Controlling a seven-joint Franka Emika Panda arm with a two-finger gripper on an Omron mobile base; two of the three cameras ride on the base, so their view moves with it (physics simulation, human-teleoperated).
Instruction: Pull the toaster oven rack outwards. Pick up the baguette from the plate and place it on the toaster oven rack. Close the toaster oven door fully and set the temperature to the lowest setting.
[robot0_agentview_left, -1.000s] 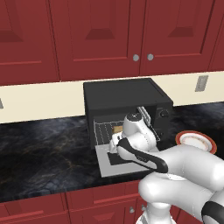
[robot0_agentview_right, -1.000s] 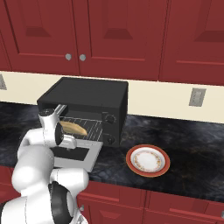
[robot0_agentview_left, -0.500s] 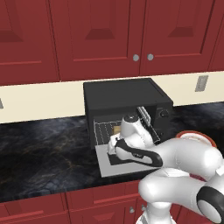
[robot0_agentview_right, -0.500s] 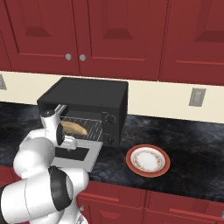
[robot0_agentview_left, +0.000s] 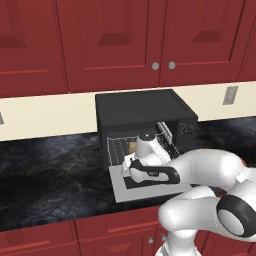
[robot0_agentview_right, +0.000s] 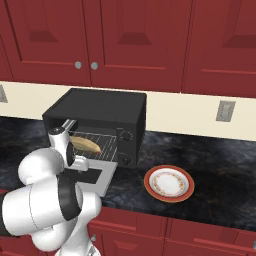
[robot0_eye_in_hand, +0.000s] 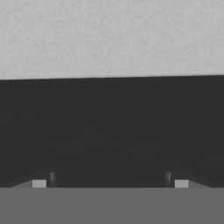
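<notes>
The black toaster oven (robot0_agentview_right: 100, 107) stands open on the counter, and its door (robot0_agentview_right: 102, 177) lies flat toward me. The baguette (robot0_agentview_right: 86, 144) rests on the pulled-out wire rack (robot0_agentview_right: 102, 149). In the left base view the baguette (robot0_agentview_left: 132, 146) is a small tan patch behind my hand. My gripper (robot0_agentview_left: 129, 169) hangs low over the door (robot0_agentview_left: 125, 192). In the hand view my gripper (robot0_eye_in_hand: 109, 183) is open, its tips wide apart with nothing between them. They sit close above the door's dark window (robot0_eye_in_hand: 109, 127), below its grey frame (robot0_eye_in_hand: 109, 35). The plate (robot0_agentview_right: 169, 183) is bare.
Two round knobs (robot0_agentview_right: 127, 135) sit on the oven's right-hand panel. Red upper cabinets (robot0_agentview_right: 130, 40) hang above the oven. A wall outlet (robot0_agentview_right: 225, 111) is at the right. The dark marble counter (robot0_agentview_right: 220, 170) stretches to both sides.
My hand has dropped lower over the open door and shifted slightly left. The baguette and rack have shifted slightly back; the door and plate have not moved.
</notes>
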